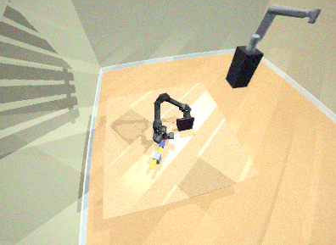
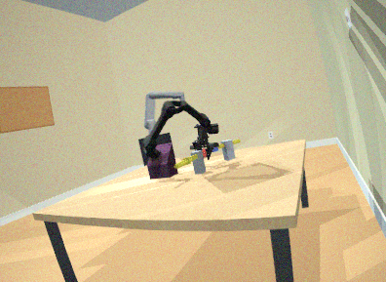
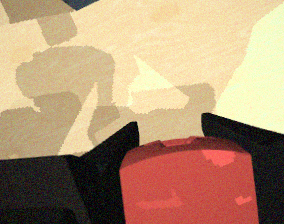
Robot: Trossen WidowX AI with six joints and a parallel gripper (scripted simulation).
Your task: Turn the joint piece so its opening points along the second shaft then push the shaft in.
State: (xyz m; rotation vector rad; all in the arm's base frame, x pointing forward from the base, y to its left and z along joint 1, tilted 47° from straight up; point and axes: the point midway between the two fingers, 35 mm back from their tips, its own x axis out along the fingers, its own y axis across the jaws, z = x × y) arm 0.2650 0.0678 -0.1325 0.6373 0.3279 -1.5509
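Since the black parallel-jaw gripper [image 1: 162, 139] [image 2: 208, 154] [image 3: 169, 124] has its jaws closed on the red square joint piece [image 1: 164, 140] [image 2: 205, 153] [image 3: 189, 185], the step in hand is, I judge, turning that piece on its hinges. It sits between the two grey blocks [image 1: 157, 158] [image 2: 199, 163] [image 2: 228, 150], right beside a small blue piece [image 1: 162, 144] [image 2: 214, 149]; which yellow shaft is the sliding one I cannot tell for certain. Best to swing the fingertips along the arc the hinges allow, slowly and with the wrist following, because a straight tug could strain the hinges or let the smooth red faces slip. Turning should end only when the opening lines up with the second shaft; the wrist view does not show that alignment. After that, the jaws want to part evenly and back off without nudging the piece askew. All this stands on a pale wooden table [image 1: 127, 200] [image 2: 161, 223] with dark legs, streaked with bright light and shadows that make edges hard to read. Around it lies an orange-brown wood floor [image 1: 288, 175], with pale walls beyond, a flat orange panel [image 2: 24, 109] at the left of the exterior frame and slatted shadows at its upper right.
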